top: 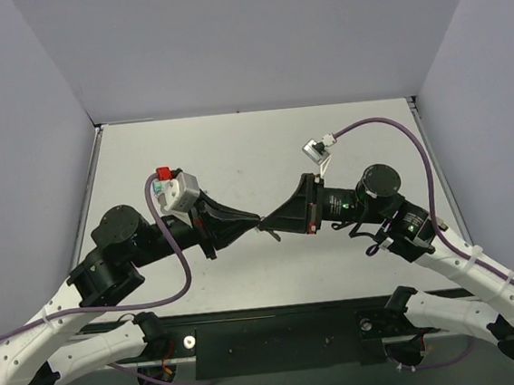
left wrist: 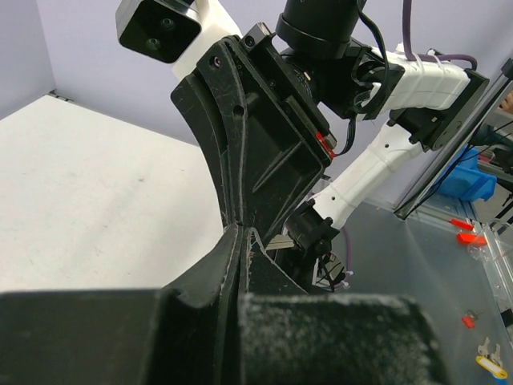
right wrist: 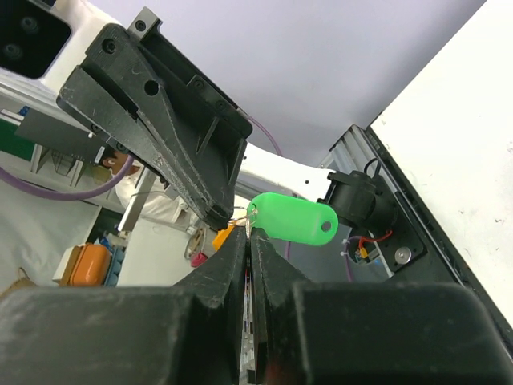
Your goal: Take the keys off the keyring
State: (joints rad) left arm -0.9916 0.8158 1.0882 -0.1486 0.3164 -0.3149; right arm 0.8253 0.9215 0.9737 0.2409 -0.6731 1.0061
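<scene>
Tools tip-to-tip: left tool and right tool both pinched shut; green key at the junction, keyring nearer left tool.

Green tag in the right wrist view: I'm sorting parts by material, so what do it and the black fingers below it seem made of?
Green tag: seemingly smooth, semi-glossy moulded plastic; even bright colour, soft sheen, rounded edge, clean hole. Right gripper's fingers: apparently matte black plastic, possibly printed, judging by the grainy, speckled surface; rubber padding can't be ruled out.
</scene>
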